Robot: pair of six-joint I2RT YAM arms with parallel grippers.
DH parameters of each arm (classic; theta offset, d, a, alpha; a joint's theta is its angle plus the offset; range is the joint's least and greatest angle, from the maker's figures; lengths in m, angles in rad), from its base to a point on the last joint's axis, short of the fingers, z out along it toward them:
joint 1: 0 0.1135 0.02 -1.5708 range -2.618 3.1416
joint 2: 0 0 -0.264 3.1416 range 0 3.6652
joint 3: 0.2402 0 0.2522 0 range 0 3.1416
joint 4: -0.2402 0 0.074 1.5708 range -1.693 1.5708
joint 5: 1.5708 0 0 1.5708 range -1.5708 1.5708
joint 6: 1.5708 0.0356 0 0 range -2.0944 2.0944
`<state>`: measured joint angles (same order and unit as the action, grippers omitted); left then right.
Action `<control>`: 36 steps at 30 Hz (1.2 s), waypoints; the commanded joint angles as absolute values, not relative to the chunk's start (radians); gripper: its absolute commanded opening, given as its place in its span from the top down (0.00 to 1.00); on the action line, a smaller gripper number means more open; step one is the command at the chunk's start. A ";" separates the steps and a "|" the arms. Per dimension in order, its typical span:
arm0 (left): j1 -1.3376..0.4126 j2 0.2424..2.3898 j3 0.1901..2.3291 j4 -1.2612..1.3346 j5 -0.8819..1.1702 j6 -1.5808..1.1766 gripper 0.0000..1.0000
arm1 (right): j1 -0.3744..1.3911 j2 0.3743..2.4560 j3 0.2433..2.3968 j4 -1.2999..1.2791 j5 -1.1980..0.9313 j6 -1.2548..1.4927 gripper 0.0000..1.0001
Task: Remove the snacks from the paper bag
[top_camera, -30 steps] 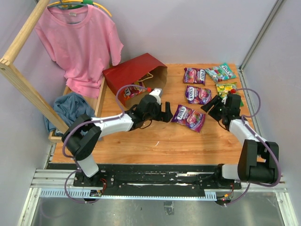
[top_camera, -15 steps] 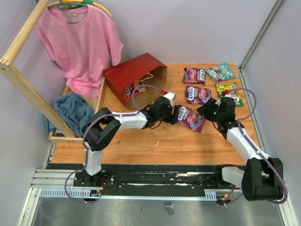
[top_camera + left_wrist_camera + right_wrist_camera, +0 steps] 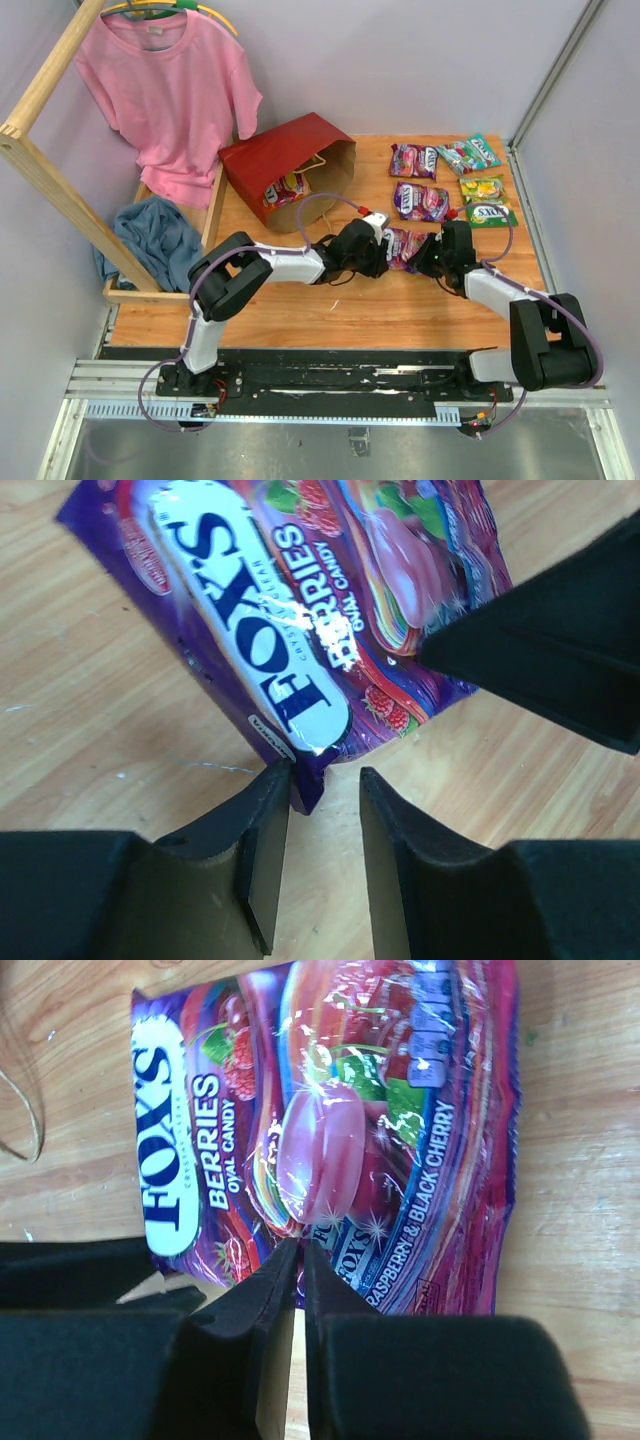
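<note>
The dark red paper bag (image 3: 285,155) lies on its side at the back left, with one packet (image 3: 287,188) showing in its mouth. Several Fox's snacks lie on the table to the right. One purple Fox's packet (image 3: 402,245) (image 3: 300,630) (image 3: 330,1140) lies flat between my two grippers. My left gripper (image 3: 378,250) (image 3: 325,775) is open with a narrow gap. The packet's corner sits between its fingers, against the left one. My right gripper (image 3: 428,255) (image 3: 297,1248) is pinched shut on the packet's front edge.
Two purple packets (image 3: 413,160) (image 3: 420,200), a teal one (image 3: 468,152), a yellow one (image 3: 482,187) and a green one (image 3: 490,213) lie at the back right. A pink T-shirt (image 3: 165,90) hangs on a wooden frame (image 3: 50,180) on the left, above a blue cloth (image 3: 150,235).
Both arms have come in on the purple packet, the left from near the bag's mouth, the right from the far right. Both pairs of jaws have narrowed, and the right has closed on the packet's edge.
</note>
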<state>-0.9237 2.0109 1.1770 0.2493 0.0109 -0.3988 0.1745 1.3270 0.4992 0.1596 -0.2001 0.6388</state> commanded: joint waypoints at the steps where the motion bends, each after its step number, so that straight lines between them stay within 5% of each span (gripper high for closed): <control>1: -0.955 2.049 1.189 0.299 0.045 -0.417 0.62 | 0.189 1.336 0.489 0.168 -0.122 0.654 0.92; 9: -0.965 1.996 1.188 0.278 0.048 -0.373 0.57 | 0.214 1.131 0.484 0.072 0.037 0.629 0.82; 13: -0.963 1.808 1.116 0.266 -0.023 -0.336 0.31 | 0.308 1.040 0.560 -0.012 0.156 0.528 0.44; 15: -0.955 1.721 1.087 0.234 -0.064 -0.331 0.16 | 0.344 1.058 0.609 -0.043 0.186 0.499 0.35; 24: -0.684 1.453 0.797 0.313 0.203 -0.530 0.09 | 0.543 1.382 0.925 -0.290 0.394 0.356 0.36; 36: -0.586 1.227 0.599 0.265 0.170 -0.532 0.09 | 0.410 1.582 0.859 -0.194 0.257 0.372 0.42</control>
